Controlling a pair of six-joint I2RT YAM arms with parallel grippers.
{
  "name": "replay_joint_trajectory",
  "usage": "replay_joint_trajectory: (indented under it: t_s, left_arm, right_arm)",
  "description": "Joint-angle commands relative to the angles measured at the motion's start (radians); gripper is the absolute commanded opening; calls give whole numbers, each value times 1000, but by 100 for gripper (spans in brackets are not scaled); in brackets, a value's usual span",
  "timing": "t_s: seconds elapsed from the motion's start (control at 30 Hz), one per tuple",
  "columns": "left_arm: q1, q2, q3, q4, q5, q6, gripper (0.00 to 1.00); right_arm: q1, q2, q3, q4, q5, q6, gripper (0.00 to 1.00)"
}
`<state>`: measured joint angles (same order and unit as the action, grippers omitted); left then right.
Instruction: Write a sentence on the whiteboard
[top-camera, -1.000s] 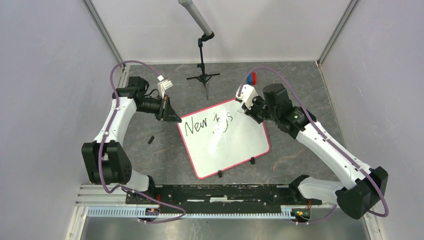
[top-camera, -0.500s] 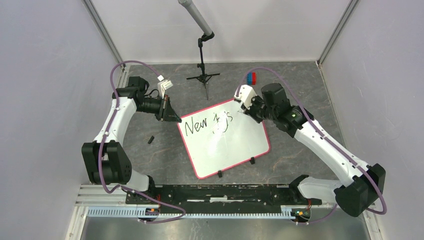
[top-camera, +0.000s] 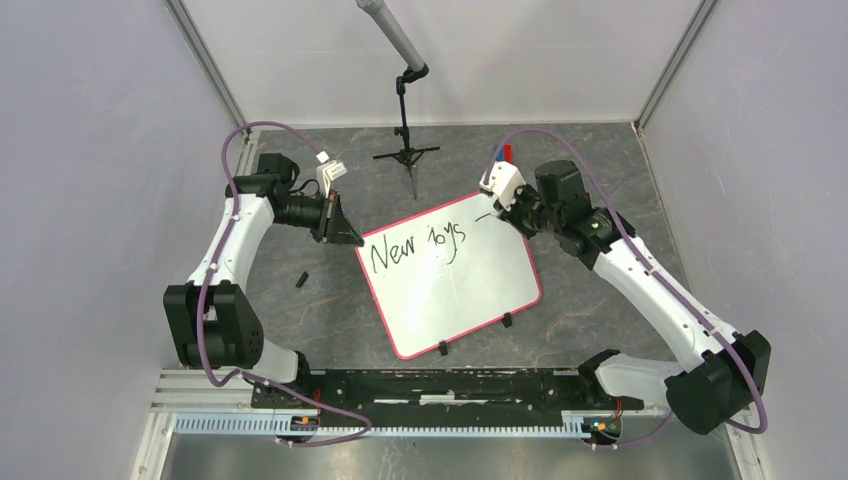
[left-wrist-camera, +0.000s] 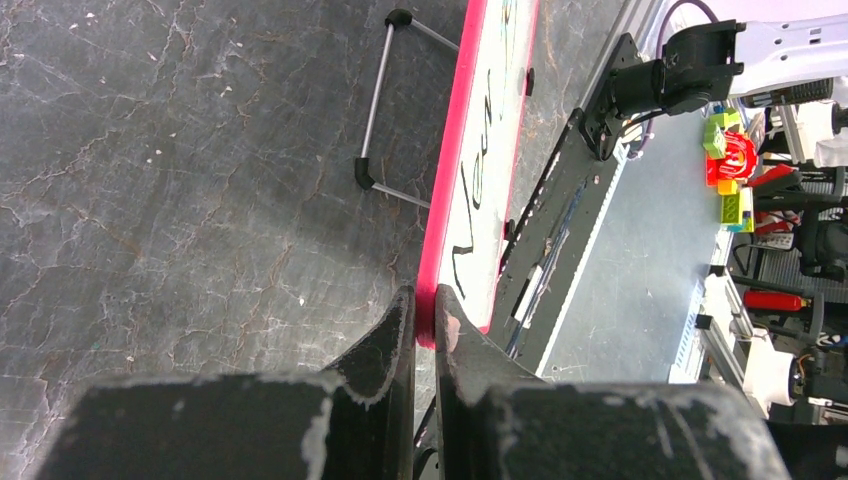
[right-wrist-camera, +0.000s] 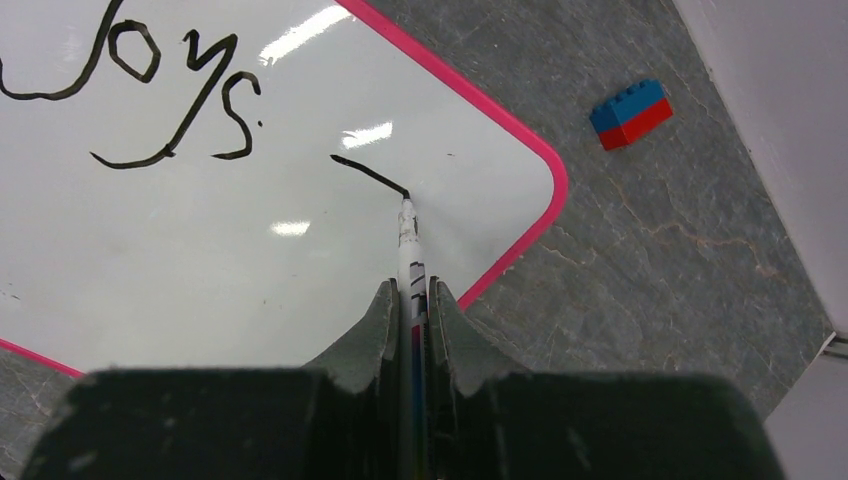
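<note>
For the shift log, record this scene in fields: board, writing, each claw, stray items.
Board: white rectangular whiteboard with pink rim, lying flat
Writing: black handwritten words "New joys", then a short stroke
Right claw: shut on white marker pen, tip touching the stroke's end
Left claw: shut on the board's corner rim
Stray: blue-and-red toy brick, off the board

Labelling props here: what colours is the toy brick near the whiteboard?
Blue and red brick, clearest in the right wrist view.

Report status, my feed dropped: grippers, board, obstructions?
Left gripper shut on whiteboard corner. Right gripper shut on marker, tip on board. Sentence reads "New joys" plus one stroke. Toy brick off board, clear.
</note>
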<state>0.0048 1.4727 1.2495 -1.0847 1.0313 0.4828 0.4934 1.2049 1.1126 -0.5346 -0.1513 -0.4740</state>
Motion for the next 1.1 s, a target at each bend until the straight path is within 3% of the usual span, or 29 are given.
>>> replay_joint_trajectory:
  t_s: [0.0, 0.23, 0.6, 1.07]
  left_arm:
    - [-24, 9, -5, 3, -10, 29, 2]
    - [-26, 5, -6, 3, -11, 28, 2]
    - [-26, 3, -10, 3, -16, 30, 2]
    - [-26, 7, -8, 3, -16, 32, 2]
  right_arm:
    - [-7, -16, 38, 5, -12, -12, 0]
    - [-7, -28, 84, 4, -105, 12, 0]
    - [-7, 30, 115, 34, -88, 4, 0]
    - [-7, 9, 26, 29, -92, -3, 0]
